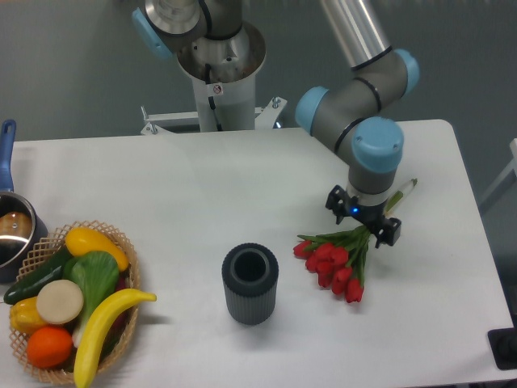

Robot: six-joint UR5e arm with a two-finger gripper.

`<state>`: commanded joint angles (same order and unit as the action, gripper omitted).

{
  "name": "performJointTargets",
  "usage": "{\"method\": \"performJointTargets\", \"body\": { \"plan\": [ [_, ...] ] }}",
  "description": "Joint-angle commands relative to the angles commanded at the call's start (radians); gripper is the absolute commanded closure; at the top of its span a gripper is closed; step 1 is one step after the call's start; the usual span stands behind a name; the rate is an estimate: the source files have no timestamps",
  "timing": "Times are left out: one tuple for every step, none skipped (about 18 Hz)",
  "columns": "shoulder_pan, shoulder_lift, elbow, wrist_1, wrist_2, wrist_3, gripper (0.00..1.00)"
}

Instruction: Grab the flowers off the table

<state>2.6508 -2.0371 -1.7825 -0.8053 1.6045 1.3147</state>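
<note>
Fruit and vegetables fill the wicker basket (121, 323) at the lower left of the frame: a banana, an orange, yellow and green produce. Right of it, at lower centre, a dark ribbed cup (250, 284) stands upright with its mouth open, near the blooms but apart from them. The flowers (338, 261) lie on the table (202, 186) right of centre, red heads toward the lower edge and stems running up and right under the tool. The gripper (366, 223) is down over the leafy part of the stems, fingers to either side; whether it has closed on them I cannot tell. This looks like the grasp step, so the next move calls for a firm pinch, then a straight lift. At the far left edge, a pot (10, 230) with a blue handle sits well clear.
</note>
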Motion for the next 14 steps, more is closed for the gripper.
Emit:
{"method": "performJointTargets", "body": {
  "plan": [
    [-0.012, -0.005, 0.002, 0.002, 0.002, -0.002, 0.0],
    [-0.015, -0.012, 0.005, 0.002, 0.003, -0.002, 0.0],
    [-0.015, -0.017, 0.006, 0.002, 0.006, -0.002, 0.02],
    [-0.015, -0.021, 0.014, 0.002, 0.017, -0.003, 0.16],
    [-0.017, -0.026, 0.018, 0.003, 0.034, -0.005, 0.33],
    [-0.017, -0.025, 0.02, 0.009, 0.044, -0.023, 0.46],
    [-0.018, -0.017, 0.029, 0.006, 0.051, -0.073, 0.74],
    [-0.02, -0.012, 0.043, 0.003, 0.061, -0.087, 0.91],
    [-0.02, -0.002, 0.051, 0.002, 0.08, -0.094, 1.0],
    [-0.023, 0.009, 0.051, 0.0, 0.096, -0.095, 1.0],
    [-0.025, 0.02, 0.049, -0.003, 0.11, -0.1, 1.0],
    [-0.025, 0.029, 0.049, -0.005, 0.126, -0.11, 1.0],
    [-0.025, 0.032, 0.049, -0.005, 0.138, -0.126, 1.0],
    [-0.025, 0.032, 0.049, -0.005, 0.144, -0.135, 1.0]
  ]
}}
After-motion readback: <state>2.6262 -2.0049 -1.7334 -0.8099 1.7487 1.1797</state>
